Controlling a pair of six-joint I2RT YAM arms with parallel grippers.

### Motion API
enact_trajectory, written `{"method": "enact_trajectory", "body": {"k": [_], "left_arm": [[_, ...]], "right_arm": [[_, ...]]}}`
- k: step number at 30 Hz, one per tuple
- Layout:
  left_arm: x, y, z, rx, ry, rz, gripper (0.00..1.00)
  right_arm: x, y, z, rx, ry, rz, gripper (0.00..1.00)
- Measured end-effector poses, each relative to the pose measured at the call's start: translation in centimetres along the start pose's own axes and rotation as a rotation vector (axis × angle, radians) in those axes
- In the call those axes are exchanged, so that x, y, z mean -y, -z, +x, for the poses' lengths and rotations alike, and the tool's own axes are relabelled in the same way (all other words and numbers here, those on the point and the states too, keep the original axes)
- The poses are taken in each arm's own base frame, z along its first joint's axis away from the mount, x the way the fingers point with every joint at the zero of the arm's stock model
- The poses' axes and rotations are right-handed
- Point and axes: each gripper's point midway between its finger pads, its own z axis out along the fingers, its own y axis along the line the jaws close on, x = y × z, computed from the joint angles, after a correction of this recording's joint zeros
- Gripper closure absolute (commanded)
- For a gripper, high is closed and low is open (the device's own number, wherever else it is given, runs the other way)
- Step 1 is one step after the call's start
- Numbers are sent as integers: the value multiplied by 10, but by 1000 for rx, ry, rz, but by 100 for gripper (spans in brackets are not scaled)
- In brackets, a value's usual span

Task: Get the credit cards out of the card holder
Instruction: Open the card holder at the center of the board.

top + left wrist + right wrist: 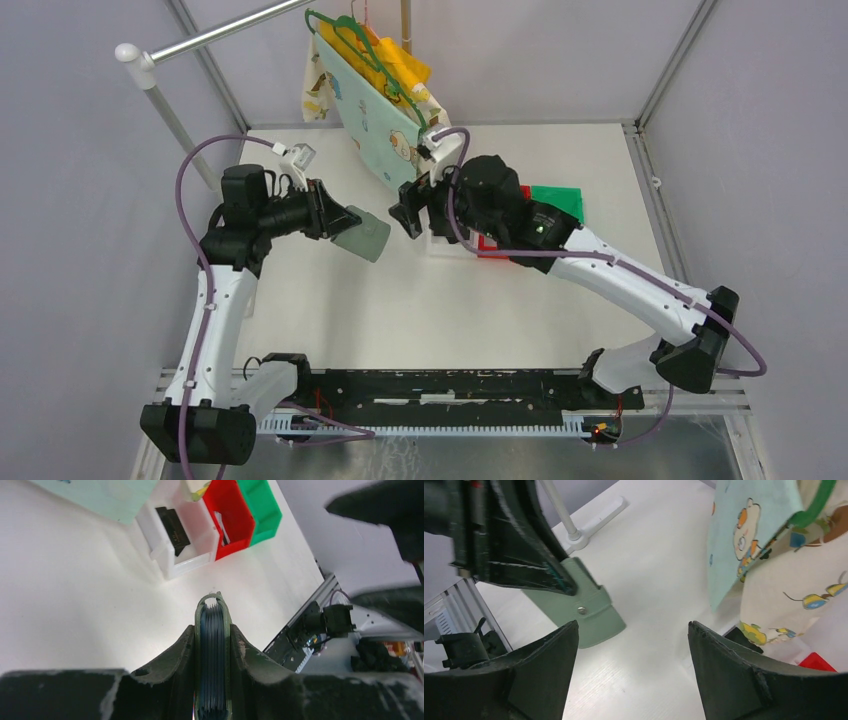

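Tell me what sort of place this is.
Most likely a robotics lab test cell, not a home: a white table boxed in by grey panels, two robot arms bolted to a rail at its edge, and staged props such as plastic bins and hung clothes.

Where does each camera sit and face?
Top external: above, behind the arm bases, looking down at the table; left arm and right arm show.
Left wrist: looks along its jaws, shut on the card holder, toward the red bin.
Right wrist: looks between its open jaws at the card holder.
Shared: all three show the card holder.
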Motion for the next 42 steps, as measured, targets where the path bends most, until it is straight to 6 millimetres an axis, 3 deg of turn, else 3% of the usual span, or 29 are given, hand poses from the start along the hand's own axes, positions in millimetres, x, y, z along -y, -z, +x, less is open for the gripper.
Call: {"method": "enact_trajectory", "body": {"k": [6,10,17,25,33,38,42], "left_arm": [[-18,-5,1,26,120,-94,98],[-16,-6,-3,43,162,-91,98],[-14,-6,-4,46,194,-89,98],[-11,-6,-3,39,222,-77,98],[-14,-10,3,7,272,-67,98],[-18,-11,1,6,289,-74,98],[-17,-10,-4,15,281,-73,98]], "right_arm": [[-50,-9,9,19,61,0,22],[-62,-27,25,-15,105,9,30],[-67,-53,54,-74,186,69,44],[-56,-53,49,-51,230,160,56],[-48,-58,47,-33,273,218,55],[-57,-58,51,-38,311,199,44],[-63,-58,50,-30,320,185,43]]}}
